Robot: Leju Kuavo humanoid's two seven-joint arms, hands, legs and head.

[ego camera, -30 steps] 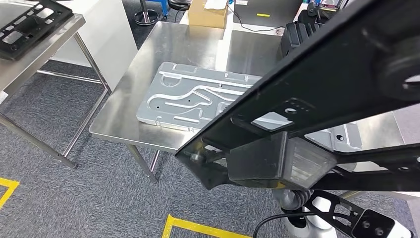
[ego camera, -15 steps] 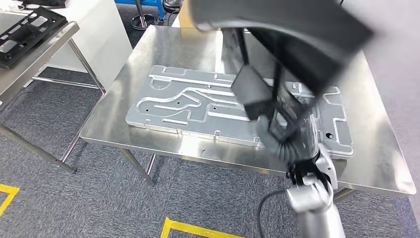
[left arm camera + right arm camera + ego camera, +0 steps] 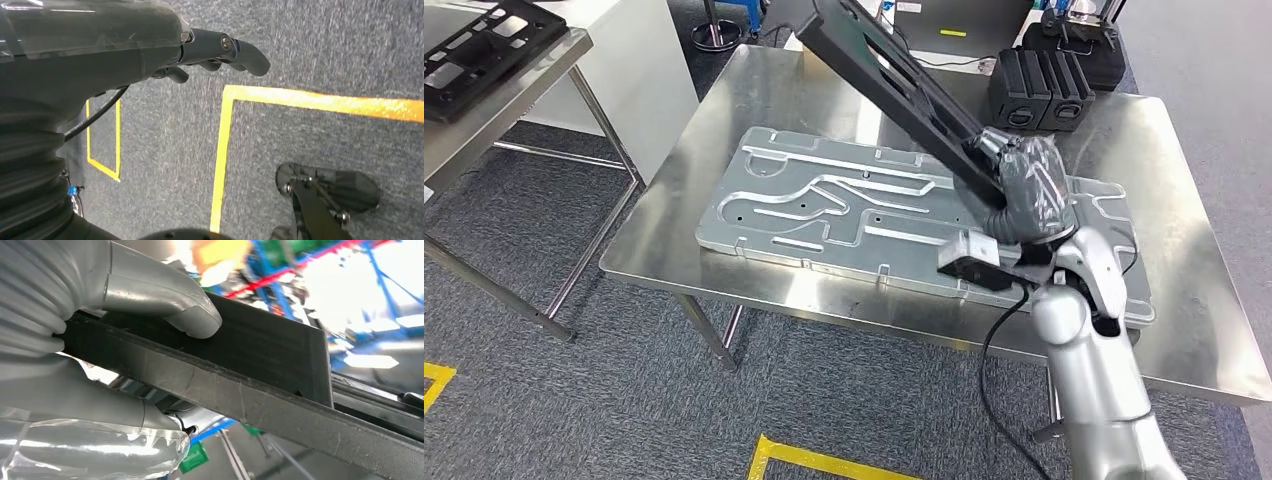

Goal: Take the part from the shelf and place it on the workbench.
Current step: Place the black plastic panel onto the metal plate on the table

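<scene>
A shiny steel workbench [image 3: 754,80] stands on grey carpet, and the part is up in the air over it, not put down yet.

The right hand [image 3: 1027,198] grips one end of the long black frame part [image 3: 886,66]; in the right wrist view the thumb [image 3: 165,295] presses on top of the black frame part [image 3: 260,385] and the fingers wrap under it. The part slants up and away over the silver grooved plate [image 3: 824,205] lying on the bench. The left hand [image 3: 220,50] hangs over the floor with its fingers stretched out, holding nothing. The picking up looks done. What I think is left: lower the part onto the bench, then let go.
</scene>
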